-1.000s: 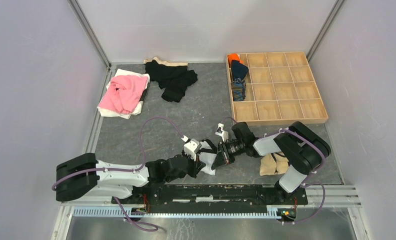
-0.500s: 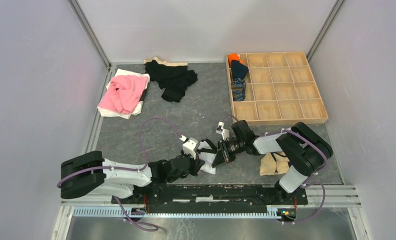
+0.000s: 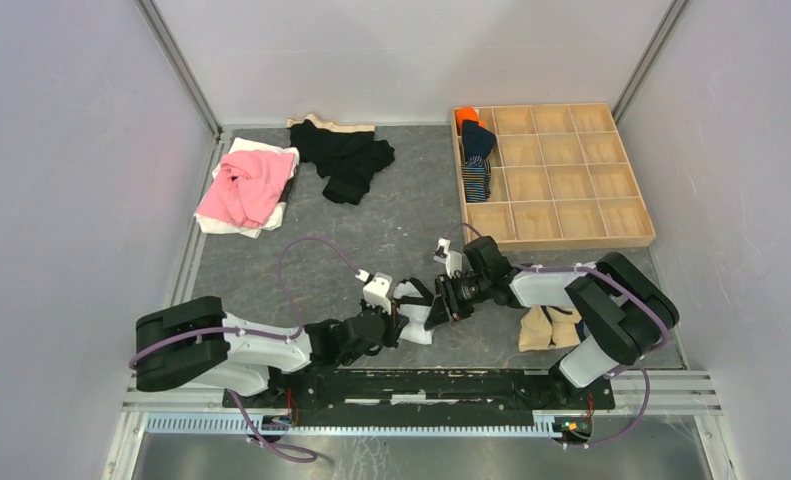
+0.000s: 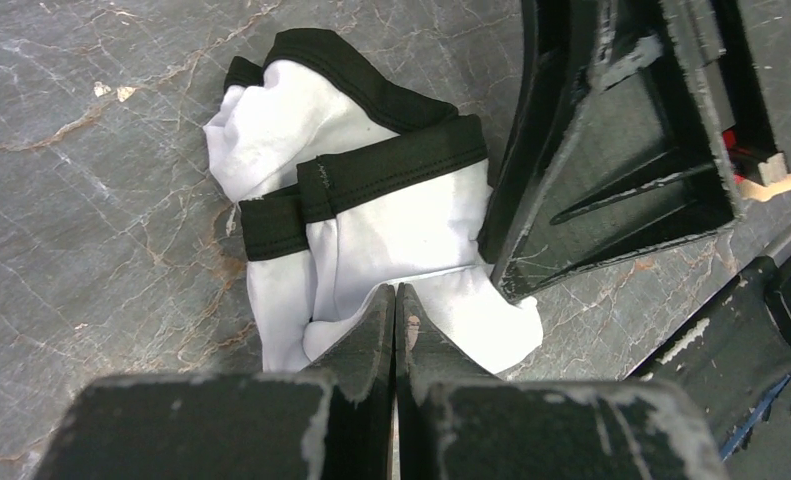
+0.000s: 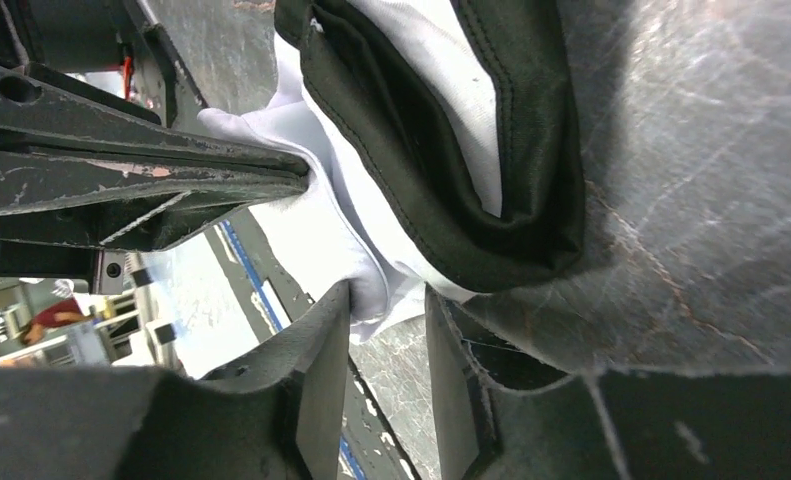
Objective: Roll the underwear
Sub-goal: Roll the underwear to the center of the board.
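Top external, gridded wooden tray (image 3: 571, 243): rolled cloths (image 3: 477, 150) in left column's three far cells.
White black-trimmed briefs (image 4: 391, 215): one.
Left end effector (image 4: 396, 300): closed, touching briefs.
Right end effector (image 5: 386, 295): part-open astride briefs' edge.

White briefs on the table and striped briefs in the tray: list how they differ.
The white briefs are white with black trim; the striped briefs are dark with thin stripes. The white briefs lie partly folded on the table; the striped briefs sit tucked into the wooden tray. Both are small, soft cloth.
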Controlling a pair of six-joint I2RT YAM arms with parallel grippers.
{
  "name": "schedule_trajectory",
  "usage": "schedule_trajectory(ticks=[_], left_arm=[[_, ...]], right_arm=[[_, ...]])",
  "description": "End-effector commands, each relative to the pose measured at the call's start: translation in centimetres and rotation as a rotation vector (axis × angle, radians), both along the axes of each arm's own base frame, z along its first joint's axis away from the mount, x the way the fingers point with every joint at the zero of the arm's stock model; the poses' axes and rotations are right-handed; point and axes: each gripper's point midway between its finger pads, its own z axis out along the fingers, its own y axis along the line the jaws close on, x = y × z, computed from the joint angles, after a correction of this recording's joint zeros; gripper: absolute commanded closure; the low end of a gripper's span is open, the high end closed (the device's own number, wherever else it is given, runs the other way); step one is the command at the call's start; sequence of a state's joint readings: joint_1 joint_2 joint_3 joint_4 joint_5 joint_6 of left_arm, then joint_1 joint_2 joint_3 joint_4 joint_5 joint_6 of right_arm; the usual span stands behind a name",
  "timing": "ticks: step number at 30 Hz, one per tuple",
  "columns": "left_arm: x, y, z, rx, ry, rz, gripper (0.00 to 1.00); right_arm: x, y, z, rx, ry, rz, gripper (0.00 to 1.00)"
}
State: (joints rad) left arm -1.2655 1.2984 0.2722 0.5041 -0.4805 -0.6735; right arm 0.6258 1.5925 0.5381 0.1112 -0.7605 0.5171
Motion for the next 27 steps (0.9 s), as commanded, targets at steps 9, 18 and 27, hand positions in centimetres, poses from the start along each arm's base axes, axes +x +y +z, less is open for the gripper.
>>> schedule_trajectory(ticks=[9,18,27], left_arm=[[-1.4,4.8,-6.4,0.208,0.106,0.05,0.98],[-1.7,4.5,-7.4,0.209,0.14,0.051,0.98],[-2.0,4.7,-8.4,0.226,0.167,0.045,0.98]], right_arm=[[4.7,-2.3,3.5,-0.078,-0.48,-0.022,0.41],[5.9,-2.8,9.0,0.054,-0.894,-0.081,0.3],[1.8,-0.3,10.0,0.04,-1.182,0.186,0.31]])
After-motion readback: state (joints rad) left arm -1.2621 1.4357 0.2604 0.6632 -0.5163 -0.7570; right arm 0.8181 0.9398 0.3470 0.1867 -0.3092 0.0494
